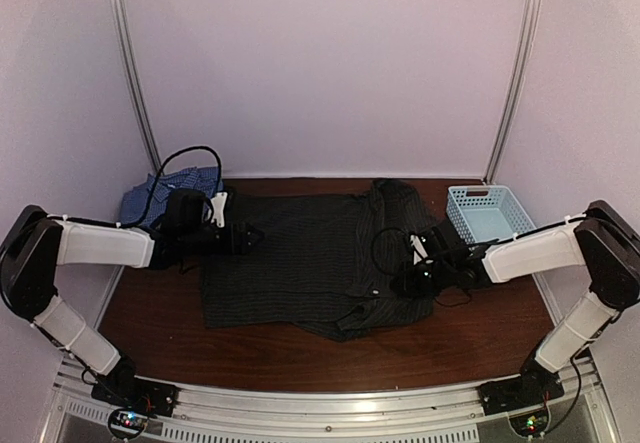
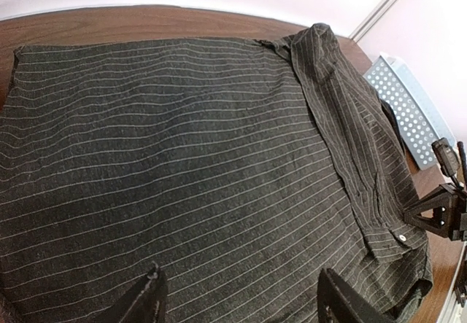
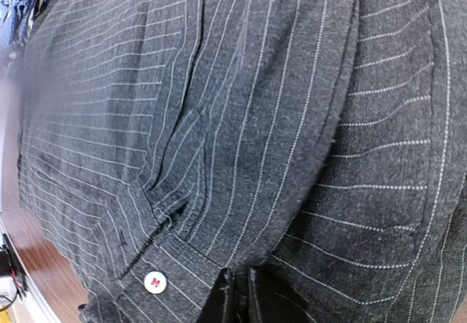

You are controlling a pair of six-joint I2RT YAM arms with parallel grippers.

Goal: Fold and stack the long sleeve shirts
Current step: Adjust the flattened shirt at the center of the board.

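Top view, hidden: blue checked shirt [image 1: 165, 191] lay half behind the left arm, far-left on the desk [image 1: 450, 348].
Top view, shirt: black pinstriped shirt [image 1: 290, 263] lay spread mid-desk.
Top view, arms: both reached inward and low, left gripper [image 1: 255, 235] at the shirt's left edge, right gripper [image 1: 405, 283] on its right side.
Left wrist: gripper [image 2: 244, 308] stood apart over the cloth [image 2: 182, 155], fingers cut off by the frame.
Right wrist: gripper [image 3: 239, 301] was pinched together on a shirt [image 3: 292, 119] fold near the cuff button [image 3: 154, 282].

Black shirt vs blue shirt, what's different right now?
The black shirt is dark with pale pinstripes; the blue shirt is blue. The black shirt lies spread across mid-table; the blue shirt is bunched in the far left corner. The right end effector is closed on the black shirt; nothing grips the blue shirt. Both rest on the table.
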